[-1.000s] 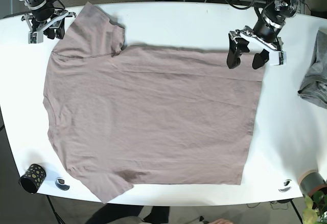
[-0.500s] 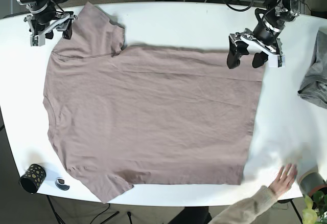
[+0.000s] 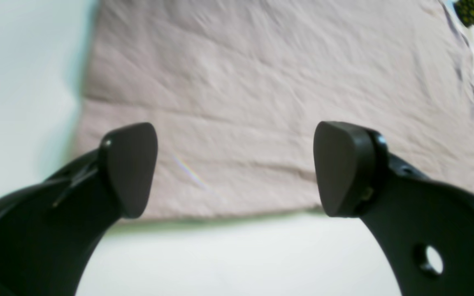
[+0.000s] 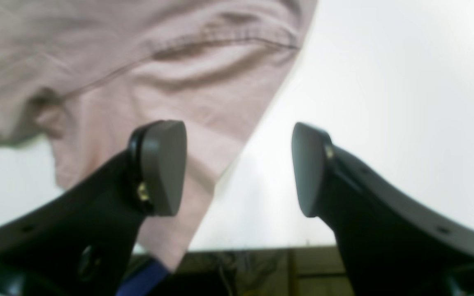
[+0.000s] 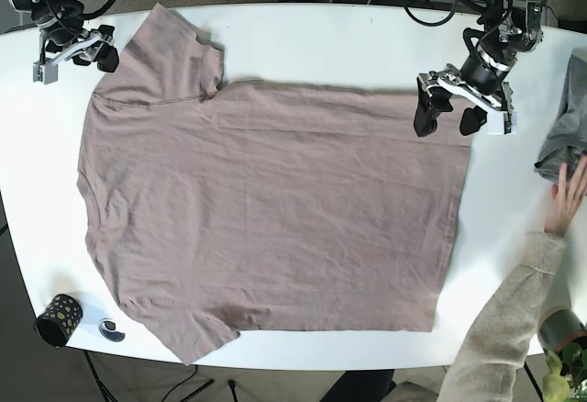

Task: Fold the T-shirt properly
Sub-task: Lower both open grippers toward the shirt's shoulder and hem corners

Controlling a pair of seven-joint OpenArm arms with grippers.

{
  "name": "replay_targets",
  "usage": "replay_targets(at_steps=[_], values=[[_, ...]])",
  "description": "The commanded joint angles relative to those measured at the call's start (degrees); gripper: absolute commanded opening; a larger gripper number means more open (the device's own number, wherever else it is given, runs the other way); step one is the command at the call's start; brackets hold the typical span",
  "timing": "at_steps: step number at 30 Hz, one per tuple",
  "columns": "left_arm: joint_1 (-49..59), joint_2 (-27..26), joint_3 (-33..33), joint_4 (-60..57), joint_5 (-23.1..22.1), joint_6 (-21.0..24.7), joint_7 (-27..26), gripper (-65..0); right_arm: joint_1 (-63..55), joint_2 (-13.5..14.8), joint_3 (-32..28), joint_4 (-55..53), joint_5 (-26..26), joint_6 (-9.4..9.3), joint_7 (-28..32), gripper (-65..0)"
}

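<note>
A mauve T-shirt (image 5: 275, 209) lies spread flat on the white table (image 5: 348, 39), sleeves toward the left. My left gripper (image 5: 447, 118) hangs open over the shirt's far right corner. In the left wrist view its two dark fingertips (image 3: 130, 168) stand wide apart above the T-shirt (image 3: 261, 82) hem, nothing between them. My right gripper (image 5: 75, 61) is open at the far left, just off the upper sleeve. The right wrist view shows that gripper (image 4: 237, 168) over the sleeve edge of the T-shirt (image 4: 138, 82) and bare table, holding nothing.
A person's hand (image 5: 570, 200) in a beige sleeve (image 5: 504, 329) reaches from the bottom right to a grey garment (image 5: 567, 131) at the right edge. A black dotted cup (image 5: 57, 319) and a small round object (image 5: 112, 330) sit at the front left, a grey pot with a plant at the front right.
The person's hand has moved from the table's front right edge up to the grey garment. My right gripper has drawn left, away from the sleeve. My left gripper shifted slightly right.
</note>
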Motion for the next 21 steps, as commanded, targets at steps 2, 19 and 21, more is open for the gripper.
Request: replay_targets(at_steps=[2,19,21], values=[[-0.5,-0.4,-0.2,0.9,-0.6,-0.5,-1.0,-8.9,-0.3,0.9,0.3,-0.3,5.0,0.34,-1.5,-26.3],[-1.1,-0.5,-0.2,-0.2,-0.5,-0.5,-1.0,-8.9,-2.4,-3.2,-2.7,-0.4,6.4,0.34,-3.4,-26.3],[-0.9,-0.5,-0.2,-0.2,-0.5,-0.5,-1.0,-8.9,-2.5,-3.2,-2.7,-0.4,6.3,0.34,-3.4,-26.3]])
